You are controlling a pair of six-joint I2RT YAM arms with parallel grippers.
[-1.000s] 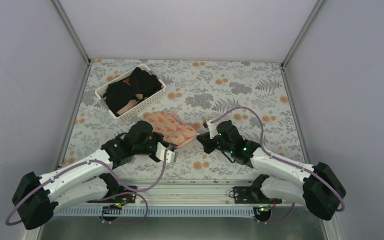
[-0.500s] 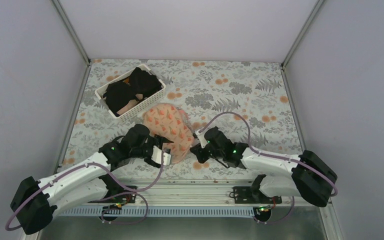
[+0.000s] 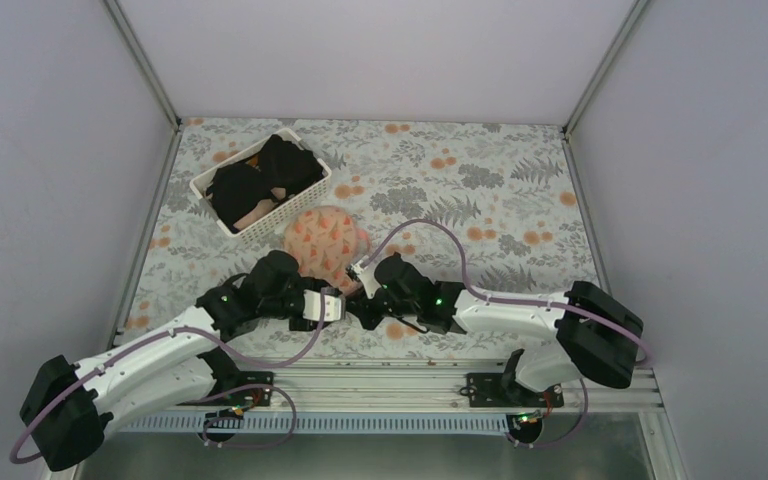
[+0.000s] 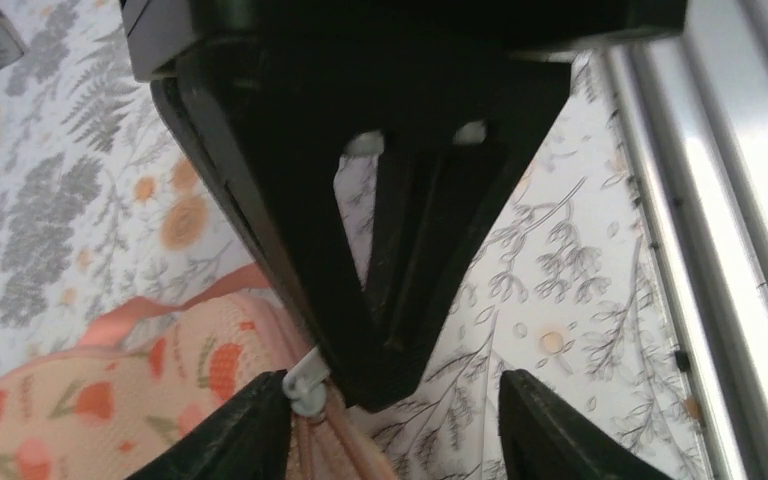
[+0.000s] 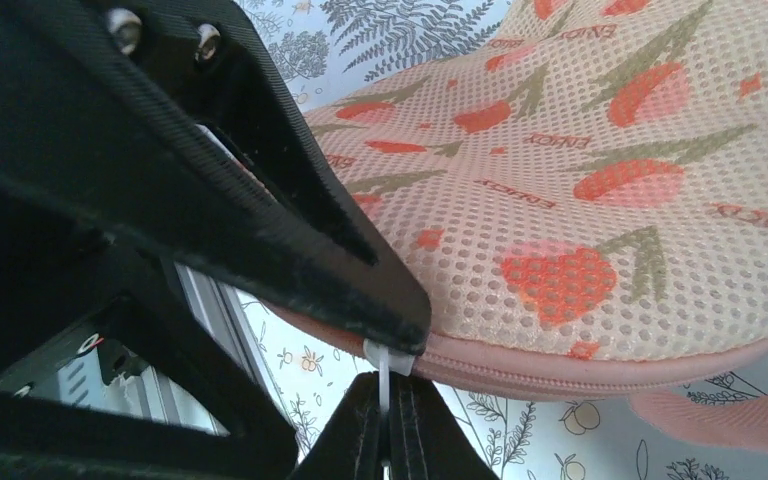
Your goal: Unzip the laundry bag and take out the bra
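Top view: the laundry bag (image 3: pixel 322 238) sits just ahead of both claws. The left gripper (image 3: pixel 332 305) and right gripper (image 3: pixel 358 288) meet at its near edge.

Left wrist: jaws half open around the bag's pink edge, with a white tab (image 4: pixel 306 384) right beside the tips.

Right wrist: clamped on the white zip pull (image 5: pixel 380 362) – the bag is just above.

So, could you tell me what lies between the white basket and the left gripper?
The laundry bag fills that stretch, from near the basket to the left gripper; the top external view shows it.
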